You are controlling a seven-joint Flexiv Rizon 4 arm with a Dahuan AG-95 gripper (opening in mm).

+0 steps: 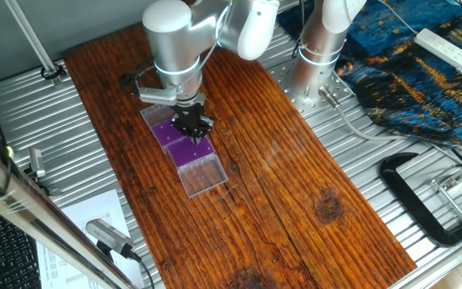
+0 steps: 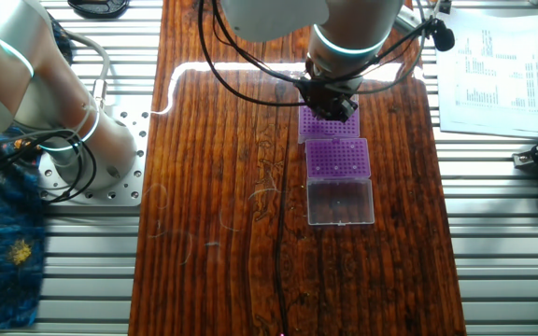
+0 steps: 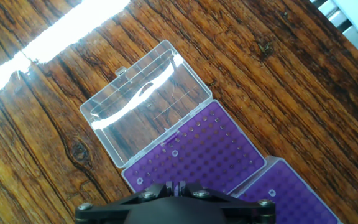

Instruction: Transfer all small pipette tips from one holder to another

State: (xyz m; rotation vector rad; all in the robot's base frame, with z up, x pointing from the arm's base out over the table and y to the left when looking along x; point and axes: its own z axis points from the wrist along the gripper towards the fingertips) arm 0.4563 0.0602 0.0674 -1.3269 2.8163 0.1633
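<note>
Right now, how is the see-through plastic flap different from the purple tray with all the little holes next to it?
The clear plastic lid is see-through, so the wood shows under it; the purple perforated rack is solid purple. The lid is smooth and bare; the rack has rows of small holes, a few ringed in white. The lid lies away from the gripper; the rack lies nearer it. Both are rectangular, similar in size, flat on the wooden table, joined along one edge.

Surface (image 1: 295, 185): dark-stained wood with pronounced grain and knots, semi-glossy under glare. Surrounding base (image 1: 423, 185): ribbed bare metal. Racks (image 2: 337, 157): matt purple plastic, perforated. Hinged lid (image 3: 145, 102): clear, glossy plastic. Arm housing (image 1: 171, 32): smooth satin silver metal with glossy white shells. Cloth (image 1: 423, 72): patterned blue fabric. Clamp (image 1: 423, 201): matt black.
</note>
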